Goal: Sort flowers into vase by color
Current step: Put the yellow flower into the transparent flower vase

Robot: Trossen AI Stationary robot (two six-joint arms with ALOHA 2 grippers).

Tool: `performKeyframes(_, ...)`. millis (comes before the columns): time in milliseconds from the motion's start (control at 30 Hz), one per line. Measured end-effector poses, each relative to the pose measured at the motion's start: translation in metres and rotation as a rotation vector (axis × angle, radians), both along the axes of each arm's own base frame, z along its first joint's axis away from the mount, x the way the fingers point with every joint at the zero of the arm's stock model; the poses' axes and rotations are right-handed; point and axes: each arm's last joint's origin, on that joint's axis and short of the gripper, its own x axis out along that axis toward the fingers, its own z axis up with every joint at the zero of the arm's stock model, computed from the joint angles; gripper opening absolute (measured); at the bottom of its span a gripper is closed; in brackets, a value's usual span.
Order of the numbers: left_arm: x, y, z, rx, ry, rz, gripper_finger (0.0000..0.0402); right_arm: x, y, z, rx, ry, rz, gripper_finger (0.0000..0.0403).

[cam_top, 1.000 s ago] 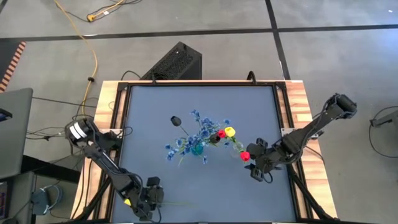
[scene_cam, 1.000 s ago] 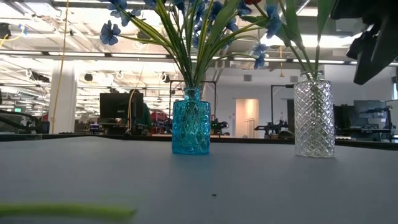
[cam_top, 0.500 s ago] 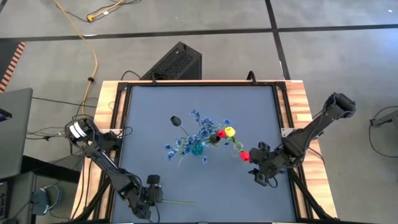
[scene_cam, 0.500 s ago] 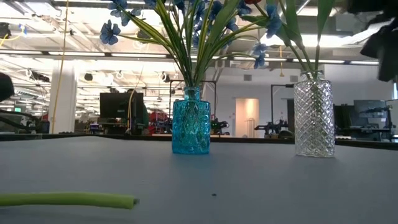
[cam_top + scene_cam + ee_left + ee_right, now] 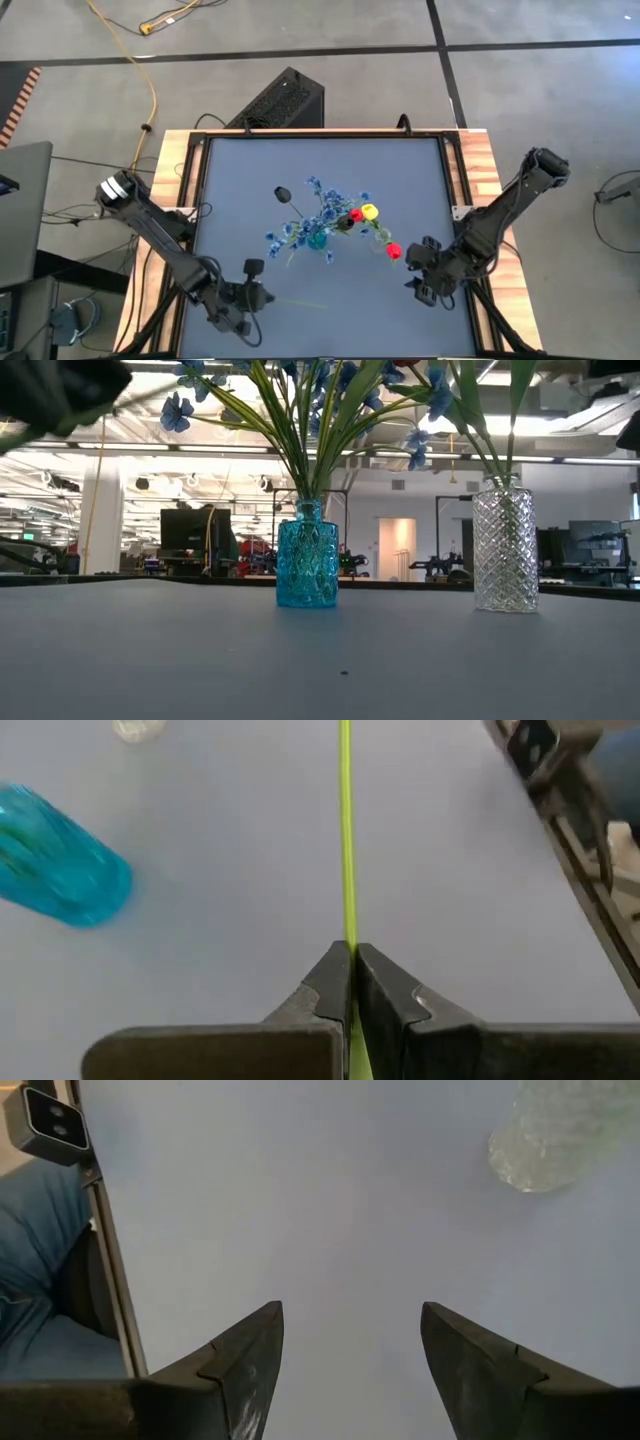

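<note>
High view: the left gripper [image 5: 247,297] sits at the lower left of the frame, over the near part of the table [image 5: 400,170], with a thin green stem [image 5: 295,304] running from it toward the right. The flower head on that stem cannot be made out in any view. The left wrist view supplies what the overhead camera does not: the two dark fingers [image 5: 330,988] are clenched on the stem [image 5: 345,830], which runs straight up the frame to its top edge, where it is cut off.

The right gripper [image 5: 427,281] waits at the lower right of the high view. Its wrist view shows the fingers [image 5: 247,1355] spread wide with only bare table between them.

Vases: the low view shows a blue glass vase [image 5: 307,565] at frame centre and a clear cut-glass vase [image 5: 504,545] at right, standing well apart. From above both are largely hidden under foliage.

Flowers: the high view shows the blue blossoms [image 5: 312,222] clustered at table centre, with a yellow tulip [image 5: 370,211], two red tulips [image 5: 393,250] and a dark bud [image 5: 283,193] around them. In the low view the blooms are mostly cut off by the top edge; only stems and some blue blossoms [image 5: 178,412] appear.
</note>
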Motion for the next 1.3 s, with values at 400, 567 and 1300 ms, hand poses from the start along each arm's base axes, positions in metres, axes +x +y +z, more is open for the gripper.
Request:
performKeyframes(400,0.010,0.008,0.028,-0.243,-0.085,0.067,0.0000,0.003,0.016,-0.003,-0.101,-0.089,0.266,0.0264)
performKeyframes(567,0.020,0.013,0.021,-0.413,0.002,0.167,0.0000,0.017,0.031,-0.018,-0.206,-0.152,0.455,0.0264)
performKeyframes(1300,0.044,0.019,-0.001,-0.816,0.085,0.577,0.0000,0.111,0.109,-0.065,-1.014,-0.371,0.780,0.0264)
